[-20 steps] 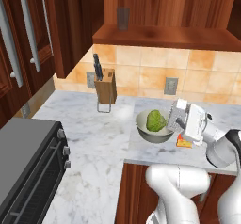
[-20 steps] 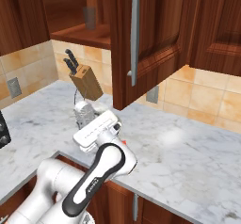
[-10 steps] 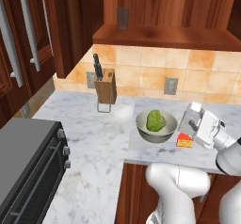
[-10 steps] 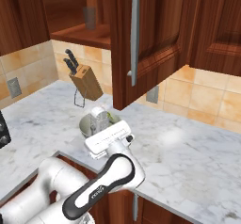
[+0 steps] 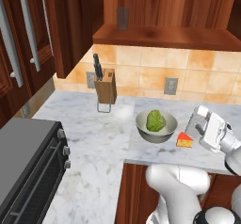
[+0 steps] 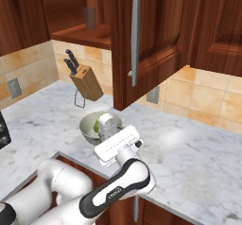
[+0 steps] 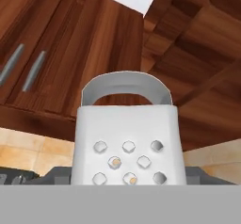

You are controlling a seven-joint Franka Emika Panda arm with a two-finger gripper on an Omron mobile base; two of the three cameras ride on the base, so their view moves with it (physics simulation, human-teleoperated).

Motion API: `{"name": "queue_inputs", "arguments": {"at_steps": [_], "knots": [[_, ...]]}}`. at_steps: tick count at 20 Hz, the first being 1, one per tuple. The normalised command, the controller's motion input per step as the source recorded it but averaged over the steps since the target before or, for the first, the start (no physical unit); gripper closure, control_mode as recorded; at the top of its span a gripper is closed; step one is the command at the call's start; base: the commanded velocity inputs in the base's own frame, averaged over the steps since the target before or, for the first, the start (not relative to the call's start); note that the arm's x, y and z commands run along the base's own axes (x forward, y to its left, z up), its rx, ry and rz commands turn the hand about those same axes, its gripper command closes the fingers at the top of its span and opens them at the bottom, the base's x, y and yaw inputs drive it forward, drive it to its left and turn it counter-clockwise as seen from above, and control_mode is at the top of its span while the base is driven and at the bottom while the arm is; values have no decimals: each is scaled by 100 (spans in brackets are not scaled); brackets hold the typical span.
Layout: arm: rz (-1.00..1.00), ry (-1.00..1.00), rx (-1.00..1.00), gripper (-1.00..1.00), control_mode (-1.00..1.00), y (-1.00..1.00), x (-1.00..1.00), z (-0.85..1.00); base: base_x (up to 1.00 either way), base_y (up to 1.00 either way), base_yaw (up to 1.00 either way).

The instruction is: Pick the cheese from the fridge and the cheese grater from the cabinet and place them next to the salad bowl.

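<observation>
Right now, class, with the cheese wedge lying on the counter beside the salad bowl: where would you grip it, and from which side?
Probably its two flat side faces, from straight above: the cheese lies low on the counter, and the salad bowl stands close beside it, crowding a sideways approach.

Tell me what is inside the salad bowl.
The salad bowl holds one green lettuce head. Whatever lies beneath the lettuce is covered.

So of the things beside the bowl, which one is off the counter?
The grater, held in the gripper; the cheese lies on the counter.
</observation>
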Motion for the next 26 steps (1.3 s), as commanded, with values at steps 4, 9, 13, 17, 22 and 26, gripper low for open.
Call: {"name": "queue_inputs", "arguments": {"at_steps": [4, 9, 13, 17, 22, 26], "knots": [[-16, 0, -4, 100, -100, -46, 0, -38, 0, 0, 0], [-9, 20, 0, 100, -100, -57, 2, -29, 0, 0, 0], [0, 16, 0, 100, -100, -22, 31, -20, 0, 0, 0], [0, 13, 0, 100, -100, -25, 41, -22, 0, 0, 0], [22, 1, 2, 100, -100, -10, 30, -24, 0, 0, 0], [36, -6, 9, 100, -100, -13, 22, -26, 0, 0, 0]]}}
